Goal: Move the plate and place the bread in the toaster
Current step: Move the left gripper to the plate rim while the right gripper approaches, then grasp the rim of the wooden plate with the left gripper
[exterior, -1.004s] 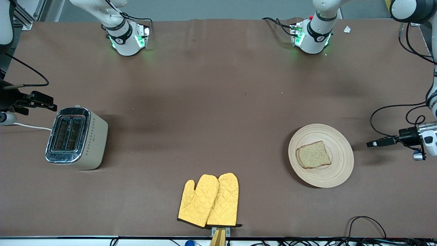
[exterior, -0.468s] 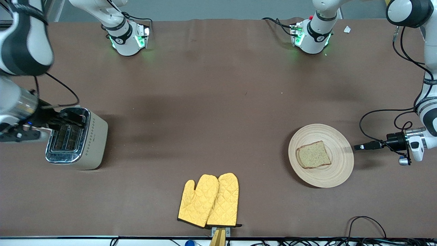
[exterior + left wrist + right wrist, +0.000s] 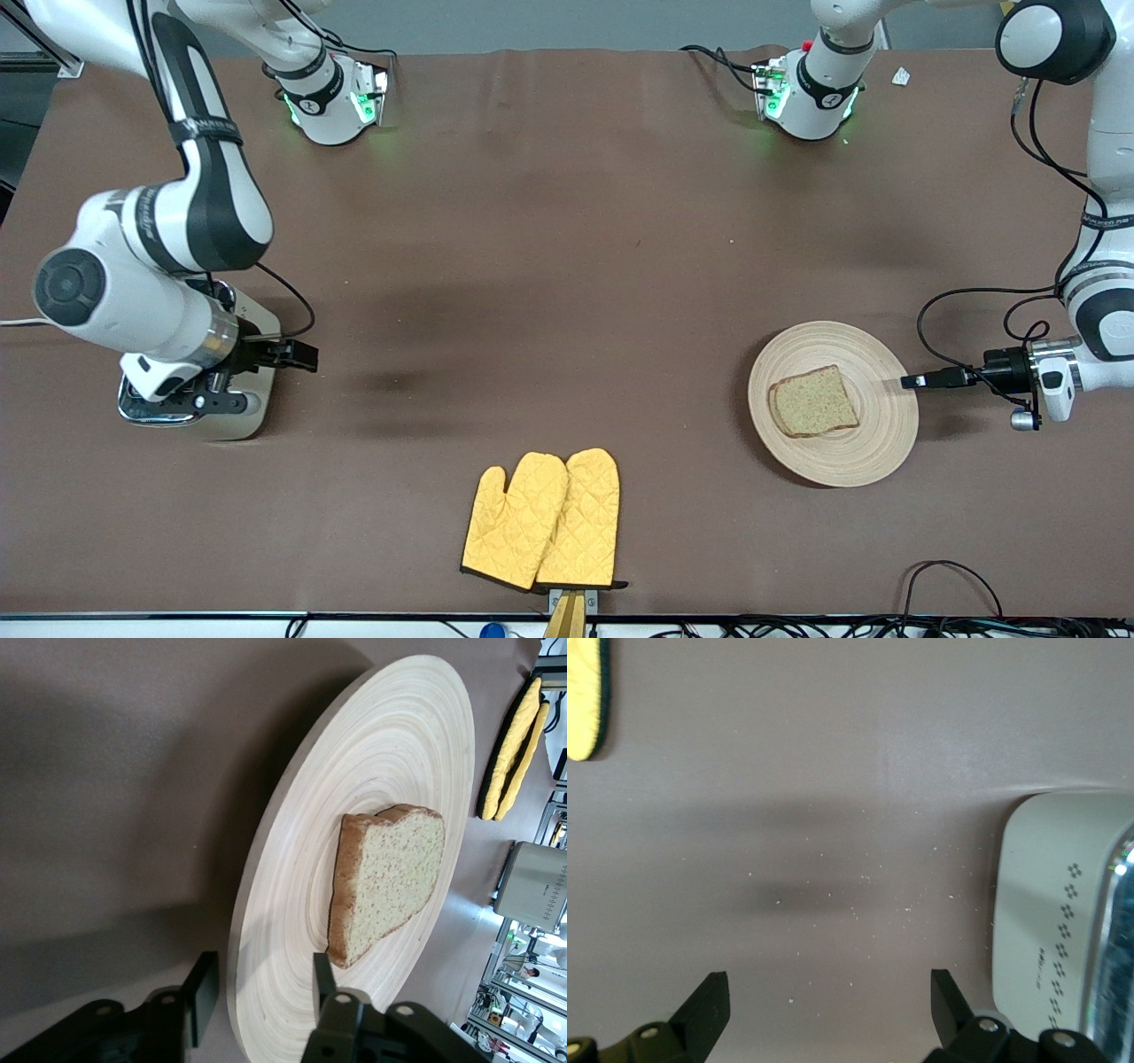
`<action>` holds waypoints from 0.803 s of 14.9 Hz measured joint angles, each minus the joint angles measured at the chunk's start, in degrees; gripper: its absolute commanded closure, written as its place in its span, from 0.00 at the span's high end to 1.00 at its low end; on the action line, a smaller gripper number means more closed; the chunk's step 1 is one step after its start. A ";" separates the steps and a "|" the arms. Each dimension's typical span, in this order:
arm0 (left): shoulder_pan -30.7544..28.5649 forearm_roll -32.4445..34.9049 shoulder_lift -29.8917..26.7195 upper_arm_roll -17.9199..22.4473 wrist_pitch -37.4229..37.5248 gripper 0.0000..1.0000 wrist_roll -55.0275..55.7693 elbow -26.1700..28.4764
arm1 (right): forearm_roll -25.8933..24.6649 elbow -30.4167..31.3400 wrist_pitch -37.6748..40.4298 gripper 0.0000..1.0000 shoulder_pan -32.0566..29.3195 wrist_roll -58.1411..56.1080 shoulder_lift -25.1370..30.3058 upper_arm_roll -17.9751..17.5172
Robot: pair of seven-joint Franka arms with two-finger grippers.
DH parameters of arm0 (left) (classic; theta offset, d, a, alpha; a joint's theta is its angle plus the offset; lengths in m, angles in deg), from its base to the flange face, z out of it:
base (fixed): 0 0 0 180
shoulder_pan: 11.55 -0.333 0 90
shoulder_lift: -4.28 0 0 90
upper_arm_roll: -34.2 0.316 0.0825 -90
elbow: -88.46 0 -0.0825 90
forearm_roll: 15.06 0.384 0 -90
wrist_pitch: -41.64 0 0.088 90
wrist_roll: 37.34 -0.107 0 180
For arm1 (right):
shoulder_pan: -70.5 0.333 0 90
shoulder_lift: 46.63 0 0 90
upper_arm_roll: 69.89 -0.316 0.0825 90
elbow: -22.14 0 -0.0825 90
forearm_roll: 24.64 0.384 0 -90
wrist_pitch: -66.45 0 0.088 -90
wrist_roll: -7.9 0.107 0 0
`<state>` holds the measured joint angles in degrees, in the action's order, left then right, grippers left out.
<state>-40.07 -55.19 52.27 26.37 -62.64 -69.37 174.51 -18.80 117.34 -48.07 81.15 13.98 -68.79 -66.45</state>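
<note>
Straddling the plate (image 3: 292, 904) rim with our left claw (image 3: 257, 992), fingers spread and not yet pinching, we risk tipping the plate and sliding the bread (image 3: 385, 881) lying at its centre. Our right claw (image 3: 292, 354), spread wide, hovers beside the toaster (image 3: 252, 416), well apart from the plate.

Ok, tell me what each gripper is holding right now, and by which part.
Left gripper straddles the round beige wooden plate's rim, fingers either side, not clearly clamped. Right gripper is open beside the cream toaster, holding nothing.
</note>
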 measured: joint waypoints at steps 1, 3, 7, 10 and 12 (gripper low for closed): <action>0.03 0.00 0.03 -0.01 0.00 0.42 -0.01 -0.03 | 0.01 0.03 -1.42 1.00 -0.06 0.12 -1.37 0.13; 0.12 0.00 0.15 -0.03 0.00 0.36 -0.08 -0.06 | 0.08 0.01 -5.57 1.00 -0.48 0.45 -4.75 0.38; 0.46 0.00 1.45 -0.06 0.00 0.29 -3.63 -0.11 | 0.57 -0.32 -7.45 1.00 1.05 7.32 -7.39 -0.01; 0.81 -0.01 2.43 -0.12 0.00 0.22 -4.87 -0.44 | 9.27 -1.06 -7.41 1.00 3.66 9.59 -7.31 -0.21; 0.82 -0.02 2.47 -0.13 0.00 0.17 -4.91 -0.74 | 13.17 -1.25 -7.41 1.00 3.95 8.79 -7.31 -0.18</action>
<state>-39.25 -55.21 54.74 26.24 -62.64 -74.28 173.78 -5.63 116.08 -55.48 85.09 22.77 -76.10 -66.63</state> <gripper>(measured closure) 0.744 0.000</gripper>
